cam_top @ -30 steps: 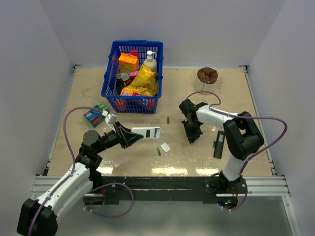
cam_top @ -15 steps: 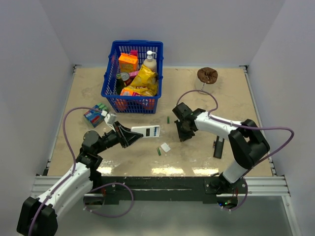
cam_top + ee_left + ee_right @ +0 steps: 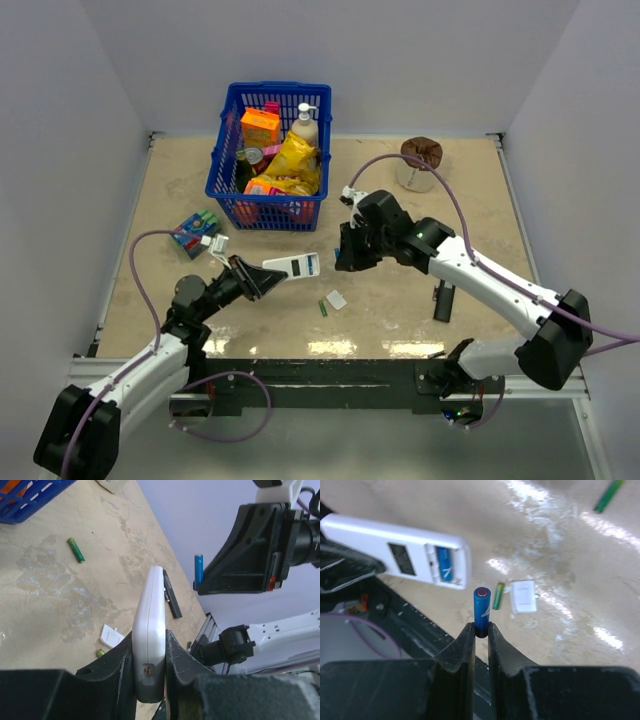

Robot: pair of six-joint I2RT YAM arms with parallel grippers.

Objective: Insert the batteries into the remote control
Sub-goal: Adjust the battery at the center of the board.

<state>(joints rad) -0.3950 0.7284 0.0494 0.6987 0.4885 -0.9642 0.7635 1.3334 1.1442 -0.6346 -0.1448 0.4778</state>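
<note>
Left gripper (image 3: 150,652) was clamped on one end of the white remote (image 3: 150,625), holding it clear of the table (image 3: 400,200) with the open battery bay at the free end. Right gripper (image 3: 481,627) was closed on the lower end of a blue battery (image 3: 481,605), most of its length sticking out past the fingertips, near the remote but not touching it. One seated battery (image 3: 445,562) already lay in the bay, with the empty slot beside it. A green battery (image 3: 497,596) and the small white cover (image 3: 524,596) lay on the table below.

Risks noted:
- Grip on the blue battery was short and low. Pressing it against the bay's spring would likely pivot it between the fingers or squeeze it out.
- The remote was held at one end only. Any push at the bay end would lever it in the jaws and could tilt or slide it.
- The free slot looked narrow. A skewed approach could ride onto the seated battery or pop it out.
- Polarity could not be judged from these views, so the battery might go in reversed.
- A dropped battery would probably roll toward the near table edge.
</note>
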